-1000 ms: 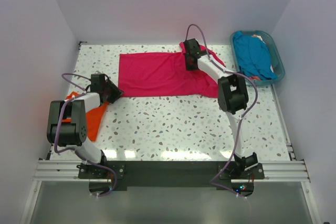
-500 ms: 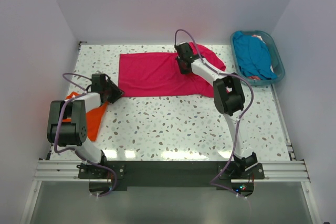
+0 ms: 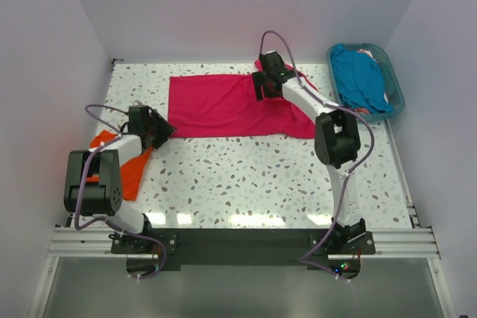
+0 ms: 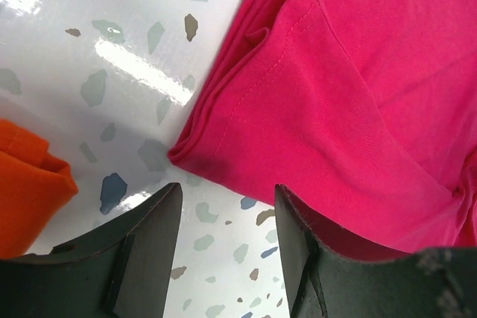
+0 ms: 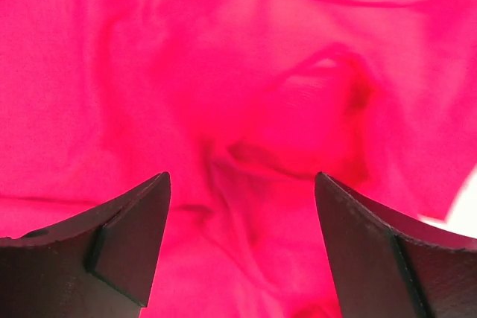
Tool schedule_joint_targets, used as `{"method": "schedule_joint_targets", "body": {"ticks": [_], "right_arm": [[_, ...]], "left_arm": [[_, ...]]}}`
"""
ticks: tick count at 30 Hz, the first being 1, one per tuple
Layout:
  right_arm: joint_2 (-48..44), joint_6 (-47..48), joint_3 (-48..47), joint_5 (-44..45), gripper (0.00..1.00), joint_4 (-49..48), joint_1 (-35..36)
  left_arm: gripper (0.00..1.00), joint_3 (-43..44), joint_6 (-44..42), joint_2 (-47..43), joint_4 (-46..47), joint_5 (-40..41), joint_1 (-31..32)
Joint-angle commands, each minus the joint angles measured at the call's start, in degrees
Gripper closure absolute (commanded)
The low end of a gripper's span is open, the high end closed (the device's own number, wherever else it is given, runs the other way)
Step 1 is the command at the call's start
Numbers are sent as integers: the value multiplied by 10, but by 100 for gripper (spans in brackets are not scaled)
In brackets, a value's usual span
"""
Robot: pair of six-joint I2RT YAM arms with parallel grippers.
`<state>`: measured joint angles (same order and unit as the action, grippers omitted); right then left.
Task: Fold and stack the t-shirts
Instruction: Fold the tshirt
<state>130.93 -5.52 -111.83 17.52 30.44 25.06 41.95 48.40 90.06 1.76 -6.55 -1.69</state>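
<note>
Biggest thing here is the hot pink tee (image 3: 216, 106). It's spread mostly flat, running from right under the right pincer (image 3: 262, 87) across to just ahead of the left pincer (image 3: 160, 130). The basket (image 3: 395, 98) with the teal tee (image 3: 358, 76) sits well off to the right pincer's right, and the orange tee (image 3: 130, 169) is bunched just behind the left one.

What's new: a second ago the right pincer was clamped on the pink tee's far edge and tugging it inward. Now its jaws are spread wide over rumpled pink cloth, gripping nothing. My guess is that tuck just got dropped and most of the folding is still ahead. The left pincer is partly spread too, with bare table between its jaws and the tee's corner right at its tips.
</note>
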Motion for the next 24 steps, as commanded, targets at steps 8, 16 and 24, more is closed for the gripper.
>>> {"method": "schedule_joint_targets", "body": {"ticks": [8, 16, 24], "right_arm": [[-286, -179, 238, -71, 24, -8, -118], [-393, -229, 455, -138, 27, -88, -186], [-380, -276, 538, -130, 30, -163, -200]], "left_arm": [[49, 9, 8, 12, 2, 107, 12], [53, 56, 20, 76, -17, 151, 39], [65, 68, 1, 94, -38, 166, 42]]}}
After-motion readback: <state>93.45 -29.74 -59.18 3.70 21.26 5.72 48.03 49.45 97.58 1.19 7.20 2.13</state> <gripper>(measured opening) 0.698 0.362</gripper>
